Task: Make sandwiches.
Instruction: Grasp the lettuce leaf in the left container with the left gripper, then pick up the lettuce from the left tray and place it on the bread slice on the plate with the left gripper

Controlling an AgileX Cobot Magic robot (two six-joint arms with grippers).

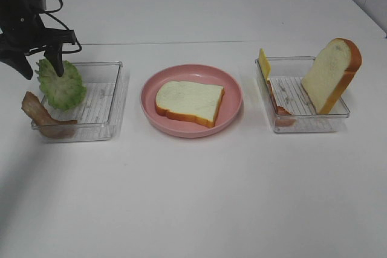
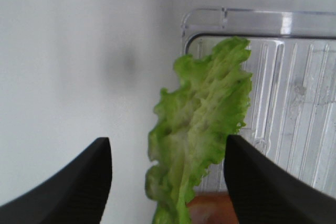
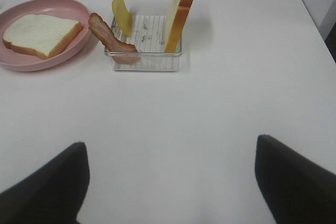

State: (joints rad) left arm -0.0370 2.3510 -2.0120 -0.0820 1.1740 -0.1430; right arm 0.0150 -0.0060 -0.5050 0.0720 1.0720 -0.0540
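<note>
My left gripper is open and straddles the frilly green lettuce leaf, which stands upright at the left end of the left clear tray. In the left wrist view the leaf stands between the fingers, with my gripper open around it. A bacon strip hangs over that tray's corner. One bread slice lies on the pink plate. The right tray holds an upright bread slice, a cheese square and a bacon strip. My right gripper is open and empty over bare table.
The table is white. In the right wrist view the right tray, upright bread, cheese, bacon and the plate with its slice lie well ahead of the fingers.
</note>
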